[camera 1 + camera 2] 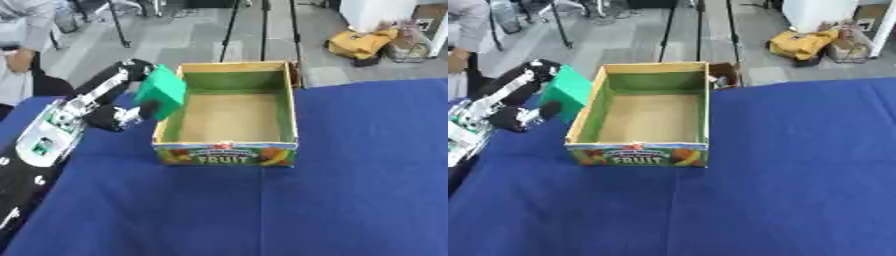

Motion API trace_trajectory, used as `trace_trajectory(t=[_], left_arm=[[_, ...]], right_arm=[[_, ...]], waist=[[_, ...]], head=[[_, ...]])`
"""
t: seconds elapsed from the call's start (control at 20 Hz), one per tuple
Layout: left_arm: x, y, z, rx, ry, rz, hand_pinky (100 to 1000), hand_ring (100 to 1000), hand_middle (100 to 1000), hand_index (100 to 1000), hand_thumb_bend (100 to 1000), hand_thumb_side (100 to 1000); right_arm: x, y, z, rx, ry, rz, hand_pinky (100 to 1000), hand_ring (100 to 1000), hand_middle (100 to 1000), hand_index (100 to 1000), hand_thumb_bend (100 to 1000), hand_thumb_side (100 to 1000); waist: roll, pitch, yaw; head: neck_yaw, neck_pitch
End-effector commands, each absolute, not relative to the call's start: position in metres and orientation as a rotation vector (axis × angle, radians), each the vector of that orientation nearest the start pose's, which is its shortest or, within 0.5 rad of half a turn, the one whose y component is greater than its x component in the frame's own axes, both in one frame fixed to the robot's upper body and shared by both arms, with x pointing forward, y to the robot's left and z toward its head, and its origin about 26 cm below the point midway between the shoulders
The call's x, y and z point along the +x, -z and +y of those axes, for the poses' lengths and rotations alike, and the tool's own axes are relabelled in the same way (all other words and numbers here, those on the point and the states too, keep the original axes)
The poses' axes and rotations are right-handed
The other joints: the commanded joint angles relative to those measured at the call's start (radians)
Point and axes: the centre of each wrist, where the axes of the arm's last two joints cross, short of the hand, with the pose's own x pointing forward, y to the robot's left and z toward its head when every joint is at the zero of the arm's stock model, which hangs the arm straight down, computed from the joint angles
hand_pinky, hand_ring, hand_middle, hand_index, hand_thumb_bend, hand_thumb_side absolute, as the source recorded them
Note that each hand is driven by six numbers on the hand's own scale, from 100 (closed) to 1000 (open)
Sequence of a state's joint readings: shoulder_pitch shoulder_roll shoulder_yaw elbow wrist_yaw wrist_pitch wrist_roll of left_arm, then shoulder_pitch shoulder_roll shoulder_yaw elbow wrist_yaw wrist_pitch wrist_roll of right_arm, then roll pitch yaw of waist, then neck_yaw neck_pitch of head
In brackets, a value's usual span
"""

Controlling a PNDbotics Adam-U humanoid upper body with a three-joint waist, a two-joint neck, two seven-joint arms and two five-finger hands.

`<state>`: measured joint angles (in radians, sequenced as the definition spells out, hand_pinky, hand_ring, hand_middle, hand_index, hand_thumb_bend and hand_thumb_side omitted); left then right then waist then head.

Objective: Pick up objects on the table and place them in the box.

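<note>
- Blue cloth covers our table (350, 200), and it lies closest to us.
- Next we see the cardboard fruit box (226, 152), open on top.
- Our left hand (131, 107) has its fingers curled around a green block (162, 90), held up at the box's left wall.
- We cannot see our right hand.
</note>
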<state>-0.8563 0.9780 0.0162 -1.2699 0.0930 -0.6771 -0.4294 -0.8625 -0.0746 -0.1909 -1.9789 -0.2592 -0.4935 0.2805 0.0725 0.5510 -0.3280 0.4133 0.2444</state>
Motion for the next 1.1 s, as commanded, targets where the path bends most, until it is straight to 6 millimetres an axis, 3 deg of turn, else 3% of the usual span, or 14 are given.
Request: trace_trajectory(t=[0.05,0.45,1.1], left_arm=[[0.364,-0.39,0.436,-0.82,-1.683,2.819,648,682,513,477,100,716],[0.367,-0.393,0.441,-0.767,-1.575,2.829,643,679,501,477,100,723],[0.375,-0.382,0.447,-0.704,-1.729,2.806,666,708,529,497,100,792]], right_arm=[[0.309,-0.358,-0.213,-0.421,0.315,2.875,773,853,505,831,100,802],[0.309,-0.361,-0.215,-0.425,0.341,2.859,775,863,494,837,100,792],[0.311,-0.364,-0.218,-0.425,0.38,2.845,777,876,478,844,100,778]], waist=[[0.005,-0.017,-0.006],[0.028,0.017,-0.042],[0.057,0.055,-0.08]], head=[[0.01,-0.025],[0.035,-0.055],[0.036,-0.064]])
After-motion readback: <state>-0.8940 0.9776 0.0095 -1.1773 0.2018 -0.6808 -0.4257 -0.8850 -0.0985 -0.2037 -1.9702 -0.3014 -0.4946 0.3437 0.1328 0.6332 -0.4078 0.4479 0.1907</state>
